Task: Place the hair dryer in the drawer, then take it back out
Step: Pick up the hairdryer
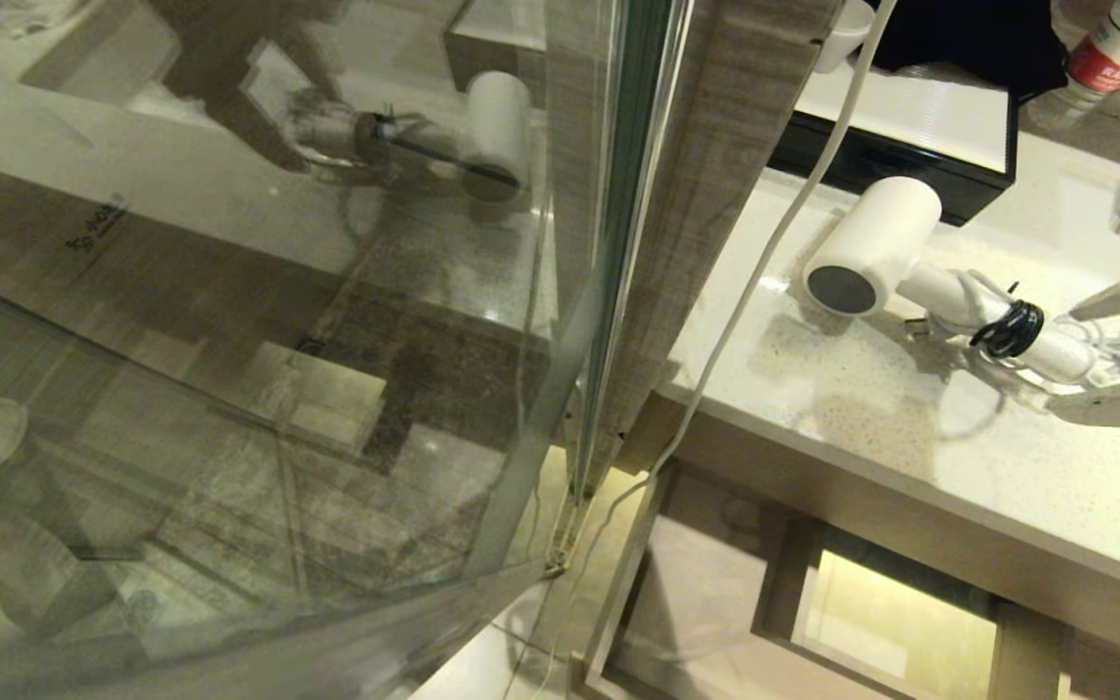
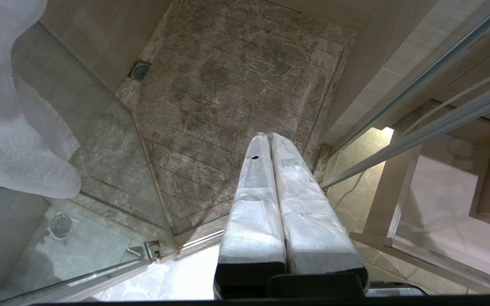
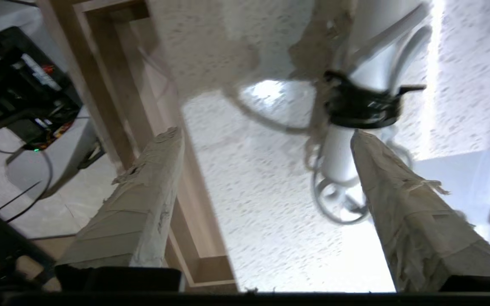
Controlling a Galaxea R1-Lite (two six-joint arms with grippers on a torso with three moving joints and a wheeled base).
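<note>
The white hair dryer [image 1: 871,248] lies on the speckled countertop [image 1: 910,457], its dark round end toward me and its handle pointing right. A black strap [image 1: 1007,331] binds the coiled cord. My right gripper [image 1: 1063,360] comes in from the right edge and stands open around the handle's end. In the right wrist view the handle [image 3: 339,157] lies just inside one of the fingers [image 3: 398,199], with a wide empty gap to the other. The drawer [image 1: 706,583] is pulled out below the counter, its boxed cut-out showing. My left gripper [image 2: 269,135] hangs shut over the shower floor.
A glass shower door [image 1: 327,340] and wood-grain panel [image 1: 706,194] fill the left. A white cable [image 1: 764,253] hangs down past the counter's left edge. A black-and-white tray [image 1: 910,126], a cup [image 1: 847,34] and a water bottle [image 1: 1114,49] stand behind the dryer.
</note>
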